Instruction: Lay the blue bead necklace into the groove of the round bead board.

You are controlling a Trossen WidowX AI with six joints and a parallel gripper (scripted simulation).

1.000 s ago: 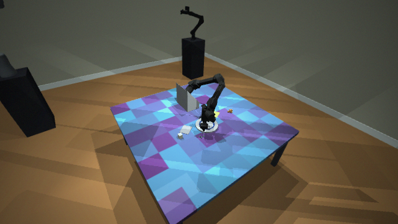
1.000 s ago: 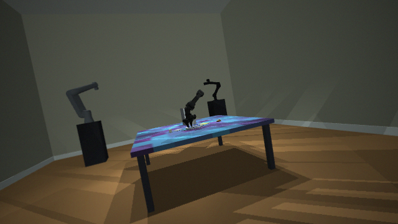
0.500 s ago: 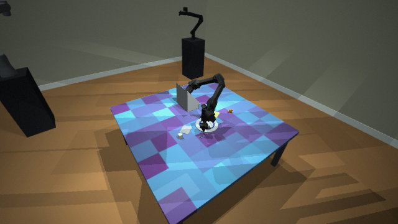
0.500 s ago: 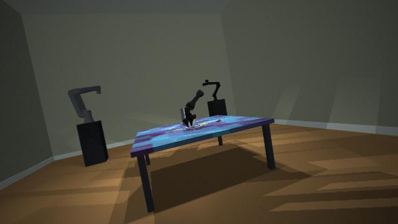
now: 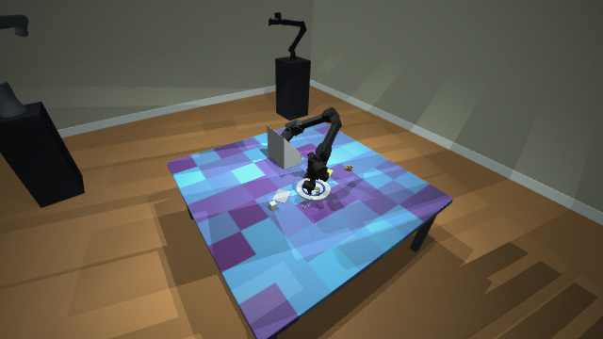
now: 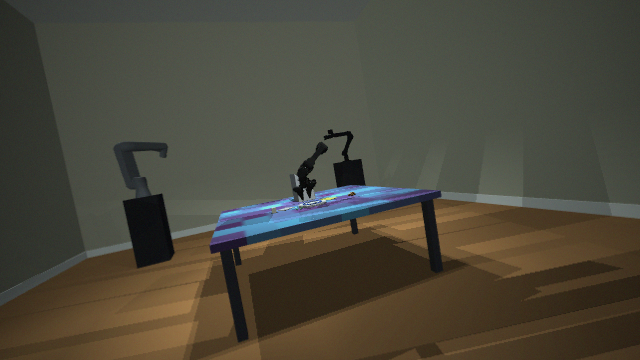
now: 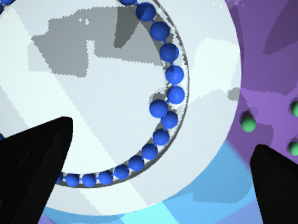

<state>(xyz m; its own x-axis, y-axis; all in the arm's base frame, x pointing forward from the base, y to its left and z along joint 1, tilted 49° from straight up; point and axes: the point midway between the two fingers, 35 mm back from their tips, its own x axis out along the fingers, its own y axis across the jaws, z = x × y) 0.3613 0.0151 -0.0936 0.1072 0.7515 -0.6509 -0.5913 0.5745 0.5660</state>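
The round white bead board (image 5: pixel 325 194) (image 7: pixel 215 110) lies on the table. The blue bead necklace (image 7: pixel 174 75) (image 5: pixel 321 190) runs along its ring groove in the wrist view. One blue bead (image 7: pixel 158 108) sits inward of the line, on the inner disc beside the groove. The other beads in sight follow the groove; the far left part of the ring is cut off or hidden behind a finger. My gripper (image 5: pixel 312 187) (image 6: pixel 306 198) (image 7: pixel 166 141) is open and empty, low over the board, one fingertip over the inner disc and the other beyond the outer rim.
Small green beads (image 7: pixel 248 123) (image 5: pixel 303 207) lie beside the board. A pale cube (image 5: pixel 272 205) and a white flat piece (image 5: pixel 282 196) lie to its left in the top view. A grey upright panel (image 5: pixel 276 148), a yellow piece (image 5: pixel 330 172) and an orange object (image 5: pixel 349 168) are farther back.
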